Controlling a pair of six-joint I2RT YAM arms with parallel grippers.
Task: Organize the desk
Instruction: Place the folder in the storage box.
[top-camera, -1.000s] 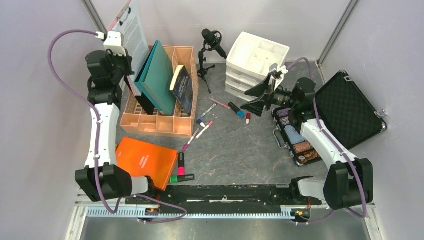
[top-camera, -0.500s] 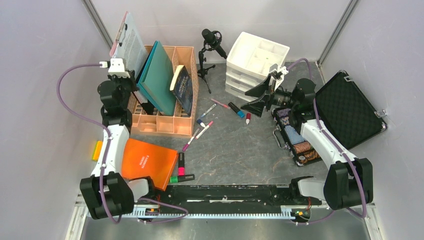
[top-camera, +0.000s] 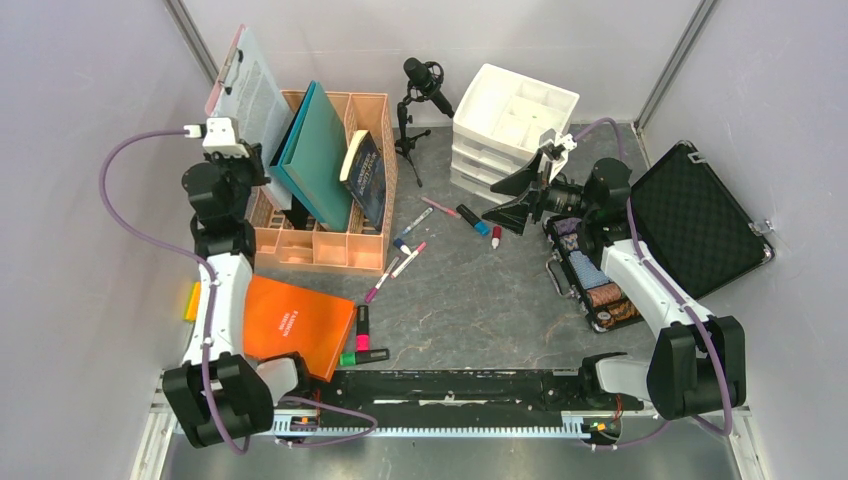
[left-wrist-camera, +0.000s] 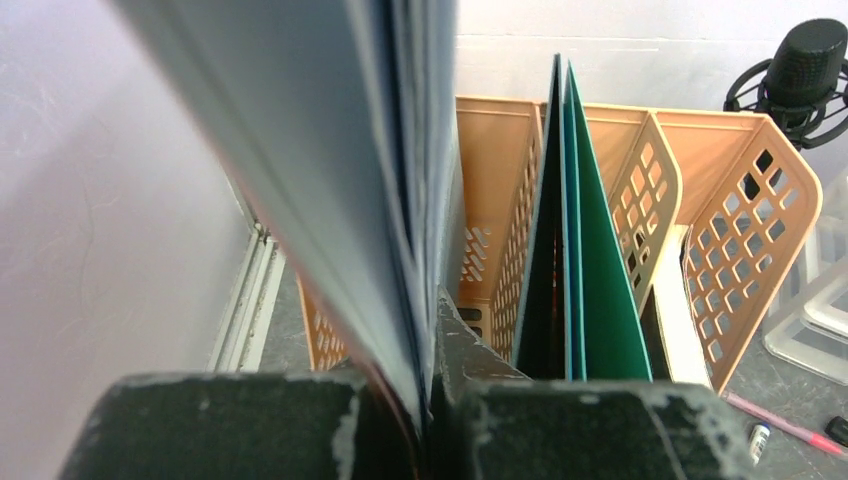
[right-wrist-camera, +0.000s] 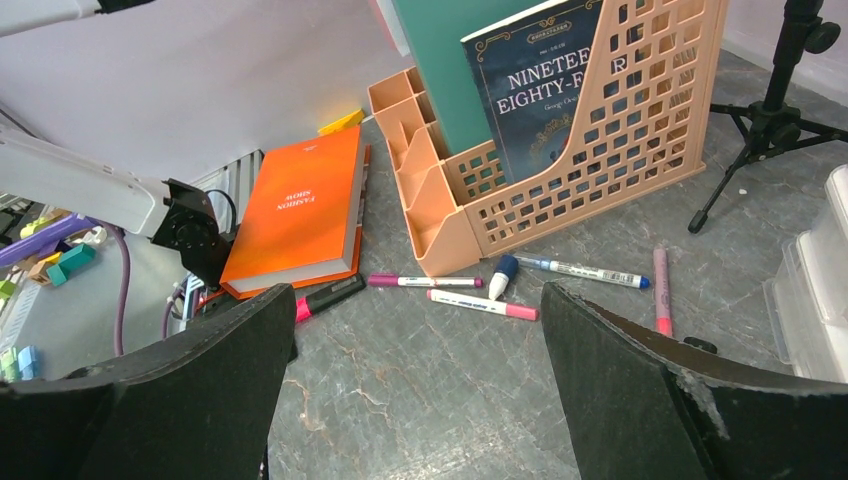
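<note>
The desk (top-camera: 470, 300) is dark grey stone with pale veins. My left gripper (top-camera: 262, 178) is shut on a clipboard with paper (top-camera: 250, 95), held tilted over the left end of the orange file organizer (top-camera: 320, 245). In the left wrist view the clipboard (left-wrist-camera: 330, 180) runs up from between my shut fingers (left-wrist-camera: 432, 330). The organizer holds a green folder (top-camera: 315, 150) and a dark book (top-camera: 368, 178). My right gripper (top-camera: 508, 198) is open and empty above the desk (right-wrist-camera: 450, 400), its gap (right-wrist-camera: 415, 330) near the loose markers (right-wrist-camera: 480, 303).
An orange book (top-camera: 295, 320) lies front left with highlighters (top-camera: 362, 325) beside it. Markers (top-camera: 400, 262) are scattered mid-desk. A microphone on a tripod (top-camera: 425, 80) and a white drawer unit (top-camera: 515, 110) stand at the back. An open black case (top-camera: 700, 220) lies right.
My left arm has come down and back toward me with the clipboard; the clipboard now leans further left over the organizer. The right arm has not moved.
</note>
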